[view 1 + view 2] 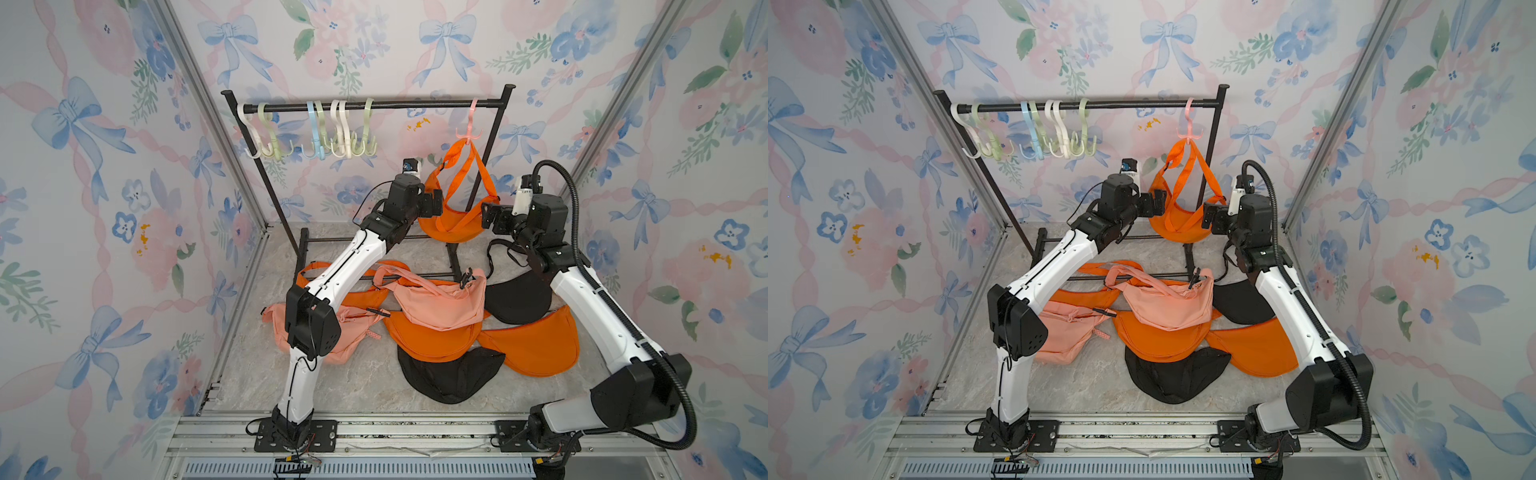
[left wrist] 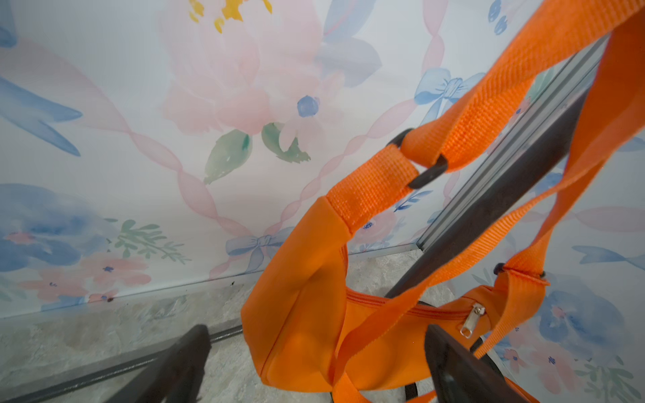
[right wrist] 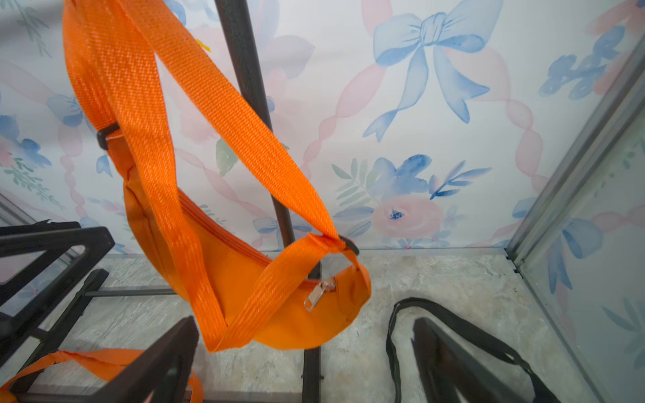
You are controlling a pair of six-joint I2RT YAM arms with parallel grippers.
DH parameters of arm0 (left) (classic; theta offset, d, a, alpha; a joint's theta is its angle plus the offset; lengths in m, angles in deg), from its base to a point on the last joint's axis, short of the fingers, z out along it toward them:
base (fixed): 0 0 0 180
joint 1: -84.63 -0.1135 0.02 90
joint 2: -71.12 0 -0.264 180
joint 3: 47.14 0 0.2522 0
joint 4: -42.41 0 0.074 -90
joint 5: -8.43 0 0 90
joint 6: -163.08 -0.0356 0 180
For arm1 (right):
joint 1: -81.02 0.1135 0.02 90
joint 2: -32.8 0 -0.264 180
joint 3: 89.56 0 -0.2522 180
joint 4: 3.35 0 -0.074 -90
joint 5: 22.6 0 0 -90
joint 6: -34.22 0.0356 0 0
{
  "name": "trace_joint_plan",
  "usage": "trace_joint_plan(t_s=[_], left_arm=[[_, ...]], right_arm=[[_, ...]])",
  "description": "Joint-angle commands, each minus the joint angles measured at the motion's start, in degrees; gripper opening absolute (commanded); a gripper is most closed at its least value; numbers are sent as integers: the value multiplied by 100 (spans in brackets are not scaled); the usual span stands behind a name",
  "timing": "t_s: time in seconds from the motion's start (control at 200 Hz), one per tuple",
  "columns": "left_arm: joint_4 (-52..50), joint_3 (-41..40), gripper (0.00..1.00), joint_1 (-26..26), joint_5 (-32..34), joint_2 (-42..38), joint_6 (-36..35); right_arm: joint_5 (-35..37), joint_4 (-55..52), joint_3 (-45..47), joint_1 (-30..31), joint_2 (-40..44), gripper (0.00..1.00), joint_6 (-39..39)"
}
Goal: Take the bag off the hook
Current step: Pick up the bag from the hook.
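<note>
Wallpaper [image 1: 124, 208], smooth and printed with watercolour bows and flowers, covers the three walls we see. Under it is a floor [image 1: 374, 399] with a grey marbled pattern. On the floor stands a rack [image 1: 374, 104] of thin black speckled tube, one rod across two uprights.

We count two arms, the left arm [image 1: 332, 282] and the right arm [image 1: 602, 316], both white shells with black joints.

Seven floor bags [image 1: 432, 336] lie heaped between them, all soft crescent pouches of plain cloth: three orange, two pink and two black.

One more orange bag [image 1: 453, 224] hangs at the rack's right end. Its ribbed webbing strap [image 1: 461, 166] is looped over the pink hook [image 1: 469, 133], and its crescent body is clear of the floor.

The left gripper [image 1: 437, 203] is at the bag's left end and the right gripper [image 1: 489, 214] at its right. In the wrist views both sets of flat black fingers [image 2: 167, 366] [image 3: 157, 359] are spread wide with the bag hanging between them. Neither has closed on anything, and we cannot tell whether a finger touches the cloth.

Seven empty hooks [image 1: 340, 137] of pale glossy plastic are bunched toward the rod's left end: three white, three green and one blue.

Smallest are a black plastic buckle [image 2: 424, 167] on the strap and a silver metal zip pull [image 3: 319, 295].
</note>
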Motion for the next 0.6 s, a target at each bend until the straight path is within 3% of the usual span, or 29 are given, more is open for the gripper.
trace_joint_plan(t_s=[0.0, 0.16, 0.285, 0.33, 0.4, 0.43, 0.515, 0.595], left_arm=[[-205, 706, 98, 19, -42, 440, -422], [-191, 1446, 98, -40, -150, 1066, -517], [-182, 1929, 95, -141, -398, 1497, -438], [-161, 2074, 82, -190, -566, 1610, -368], [-82, 2176, 46, -265, -747, 1702, -202], [-33, 2176, 36, -288, -803, 1705, -159], [57, 2176, 17, -341, -844, 1693, -104], [95, 2177, 7, -358, -826, 1643, -104]], right_arm=[[-304, -10, -781, -80, -471, 95, -288], [-554, -178, -1639, -137, -1200, 89, -447], [-836, -246, -2102, -186, -1577, 73, -395], [-888, -244, -2205, -182, -1659, 66, -353], [-952, -223, -2306, -191, -1748, 56, -292], [-976, -214, -2333, -202, -1763, 50, -274], [-1017, -196, -2371, -213, -1758, 33, -235], [-1038, -204, -2335, -211, -1694, 24, -219]])
